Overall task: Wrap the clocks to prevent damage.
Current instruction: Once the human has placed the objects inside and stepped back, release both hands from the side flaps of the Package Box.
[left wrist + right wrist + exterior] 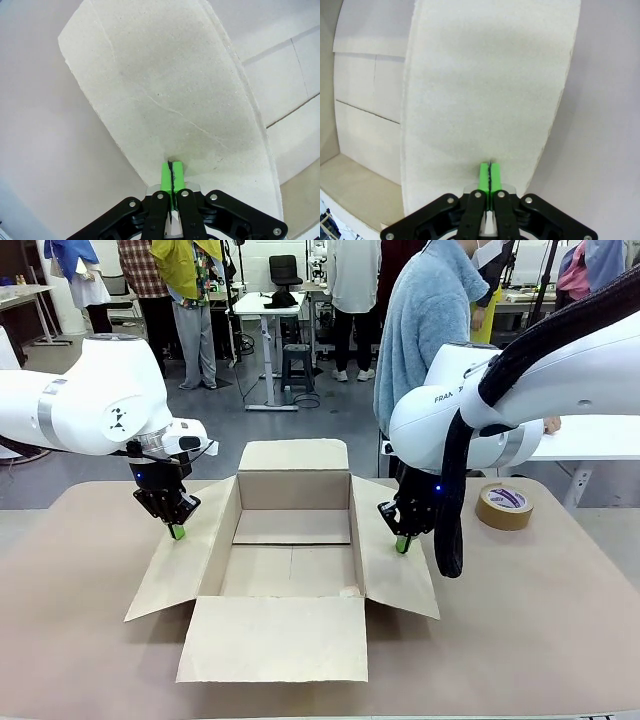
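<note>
An open cardboard box (292, 565) lies in the middle of the table with all its flaps spread out, and its inside is bare. My left gripper (177, 532) is shut, its green tips resting on the box's left flap (165, 85). My right gripper (401, 545) is shut too, its tips touching the right flap (485, 90). In the left wrist view my left gripper (171, 167) has its pads pressed together with nothing between them, and in the right wrist view my right gripper (490, 172) looks the same. The clocks are out of view.
A brown tape roll (504, 505) lies on the table (560, 620) to the right of the box. A person in a light blue top (430, 310) stands at the far side behind my right arm. Other people and desks are farther back.
</note>
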`<state>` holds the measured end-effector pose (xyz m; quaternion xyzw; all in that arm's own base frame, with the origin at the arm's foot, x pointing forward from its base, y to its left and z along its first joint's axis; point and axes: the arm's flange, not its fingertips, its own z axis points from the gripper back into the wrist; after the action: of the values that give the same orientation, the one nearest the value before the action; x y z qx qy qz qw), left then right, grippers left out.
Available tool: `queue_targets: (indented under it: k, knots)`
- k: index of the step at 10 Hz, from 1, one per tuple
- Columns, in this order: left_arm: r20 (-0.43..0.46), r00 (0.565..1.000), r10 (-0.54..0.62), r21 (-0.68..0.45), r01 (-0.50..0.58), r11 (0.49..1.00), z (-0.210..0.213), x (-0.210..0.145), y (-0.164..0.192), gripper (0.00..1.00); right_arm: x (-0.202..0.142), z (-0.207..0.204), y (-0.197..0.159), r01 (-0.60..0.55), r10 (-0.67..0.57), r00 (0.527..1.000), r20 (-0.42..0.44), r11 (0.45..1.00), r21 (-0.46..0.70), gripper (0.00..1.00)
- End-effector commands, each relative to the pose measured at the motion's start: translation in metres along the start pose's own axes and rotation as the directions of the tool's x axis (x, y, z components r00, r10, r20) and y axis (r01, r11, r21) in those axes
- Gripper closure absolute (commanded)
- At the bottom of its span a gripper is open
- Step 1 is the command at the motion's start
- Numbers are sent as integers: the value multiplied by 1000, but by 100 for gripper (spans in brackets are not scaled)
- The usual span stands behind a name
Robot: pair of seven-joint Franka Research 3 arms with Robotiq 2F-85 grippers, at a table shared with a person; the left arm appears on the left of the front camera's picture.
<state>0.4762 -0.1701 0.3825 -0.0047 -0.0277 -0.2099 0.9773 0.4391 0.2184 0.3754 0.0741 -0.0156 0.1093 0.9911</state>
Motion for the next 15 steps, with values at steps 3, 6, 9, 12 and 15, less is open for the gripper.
queue_targets:
  k: [3,6,9,12,15]
  knots:
    - [-5,1000,-3,3,3,1000,-1,-1,0,100,-2,-2,0,2,-2,1000,-4,1000,-2,99]
    - [-5,1000,-3,3,3,1000,-1,-1,0,100,-2,-2,0,2,-2,1000,-4,1000,-2,99]
    - [-5,1000,-3,3,3,1000,-1,-1,0,100,-2,-2,0,2,-2,1000,-4,1000,-2,99]
    - [-5,1000,-3,3,3,1000,-1,-1,0,100,-2,-2,0,2,-2,1000,-4,1000,-2,99]
    - [-5,1000,-3,3,3,1000,-1,-1,0,100,-2,-2,0,2,-2,1000,-4,1000,-2,99]
